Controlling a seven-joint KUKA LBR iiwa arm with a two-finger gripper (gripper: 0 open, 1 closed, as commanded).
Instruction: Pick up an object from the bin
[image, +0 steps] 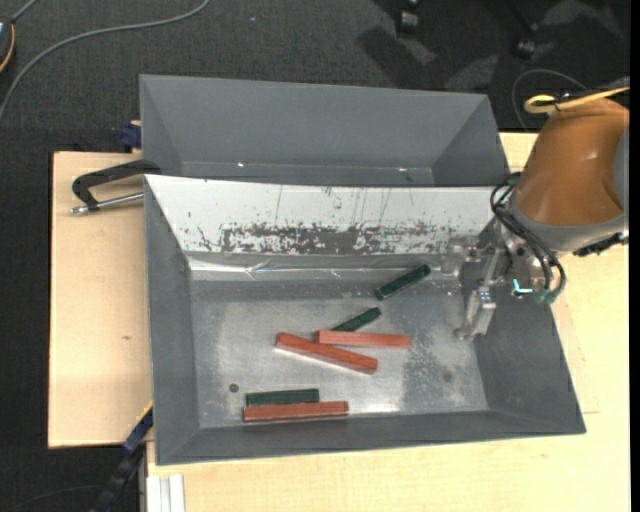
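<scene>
My end effector (475, 322) hangs low at the right side of the grey bin (525, 385), over bare floor. From this angle I cannot tell whether it is apart or together. Nearest is a dark green stick (403, 281), just to its left and toward the back wall, its long axis slanting up toward the end effector. Farther left lie a second green stick (355, 321) and two reddish-brown bars (340, 348), seemingly touching.

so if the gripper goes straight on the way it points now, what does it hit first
Most likely bare bin floor by the right wall. The gripper points down, clear of the dark green stick and red stick, though depth is hard to judge.
</scene>
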